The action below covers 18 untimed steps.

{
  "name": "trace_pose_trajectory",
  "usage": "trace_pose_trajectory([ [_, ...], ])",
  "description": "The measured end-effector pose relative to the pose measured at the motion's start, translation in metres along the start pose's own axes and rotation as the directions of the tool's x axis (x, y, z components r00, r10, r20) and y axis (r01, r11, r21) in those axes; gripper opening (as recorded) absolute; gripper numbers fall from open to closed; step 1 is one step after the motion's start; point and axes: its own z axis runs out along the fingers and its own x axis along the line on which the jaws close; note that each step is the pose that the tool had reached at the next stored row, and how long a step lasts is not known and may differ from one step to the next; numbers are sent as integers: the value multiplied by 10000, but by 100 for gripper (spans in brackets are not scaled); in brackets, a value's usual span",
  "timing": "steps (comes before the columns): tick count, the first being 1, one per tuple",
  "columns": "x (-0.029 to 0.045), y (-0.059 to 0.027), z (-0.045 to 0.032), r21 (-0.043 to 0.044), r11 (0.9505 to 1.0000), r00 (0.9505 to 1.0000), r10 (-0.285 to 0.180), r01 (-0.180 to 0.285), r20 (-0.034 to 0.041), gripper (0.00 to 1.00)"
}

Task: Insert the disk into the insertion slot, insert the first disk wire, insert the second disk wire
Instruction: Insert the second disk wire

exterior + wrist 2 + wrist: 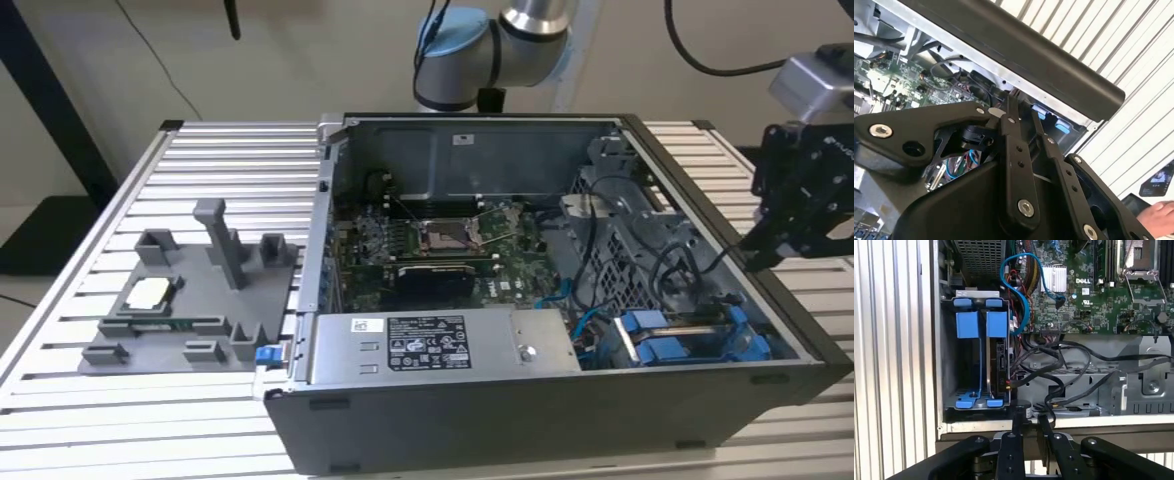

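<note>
The fingers (1018, 432), narrowly parted and holding nothing, face what looks like the disk (1000, 365) (edge-on, long axis running away from them), seated just ahead in the insertion slot (949, 380).

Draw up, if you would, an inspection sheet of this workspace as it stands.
Surface: slatted metal table, bearing the open computer case.
Job's things: disk apparently standing edge-on in the insertion slot; wire connections cannot be told.
Clutter: grey fixture plate beside the case.
Grippers: gripper outside the case wall, facing the slot.
Cables: blue cable and black cables loose beside the slot.
Surroundings: a person's hand in the second wrist view.
</note>
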Motion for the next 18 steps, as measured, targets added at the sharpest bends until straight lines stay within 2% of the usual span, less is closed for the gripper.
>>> trace_pose_trajectory([
  [5, 6, -1, 42, 10, 9995, 9995, 326, -326, 34, 24],
  [6, 7, -1, 51, 15, 9992, 9992, 403, -403, 40, 17],
  [7, 8, -1, 58, 19, 9989, 9989, 469, -469, 47, 17],
  [10, 8, -1, 55, 25, 9985, 9985, 547, -547, 47, 17],
  [12, 6, 4, 26, 22, 9985, 9985, 550, -550, 50, 16],
  [18, 3, 167, 8, 21, 9985, 9985, 548, -548, 53, 16],
])
